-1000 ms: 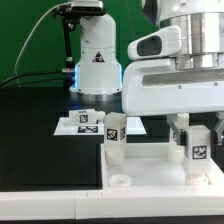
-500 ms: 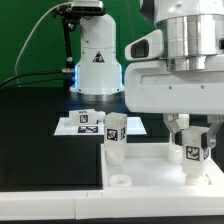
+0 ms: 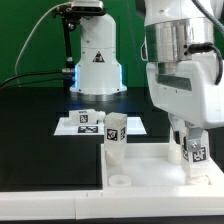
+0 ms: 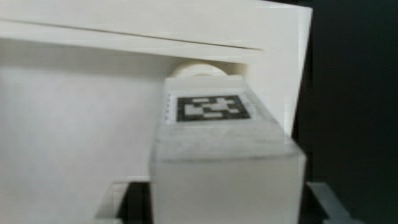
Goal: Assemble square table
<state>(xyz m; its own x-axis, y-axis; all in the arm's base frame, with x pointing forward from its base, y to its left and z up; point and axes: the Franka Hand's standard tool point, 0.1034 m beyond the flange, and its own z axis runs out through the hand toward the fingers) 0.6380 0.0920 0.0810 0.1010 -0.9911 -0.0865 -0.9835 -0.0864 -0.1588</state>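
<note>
Tool (image 3: 193, 145) clamped on a tagged white leg (image 3: 195, 156), leg upright at the near corner of the square slab (image 3: 150, 163) on the exterior view's right, second leg (image 3: 115, 138) standing at the slab's far left corner, marker board (image 3: 88, 121) behind it on the black bench (image 3: 40, 130).

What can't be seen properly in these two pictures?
- Exterior view: the square table's right side is cut off by the picture's edge.
- Exterior view: the gripper covers the gripped leg's upper end.
- Wrist view: the gripped leg, blurred near the camera, hides whatever its far end meets.
</note>
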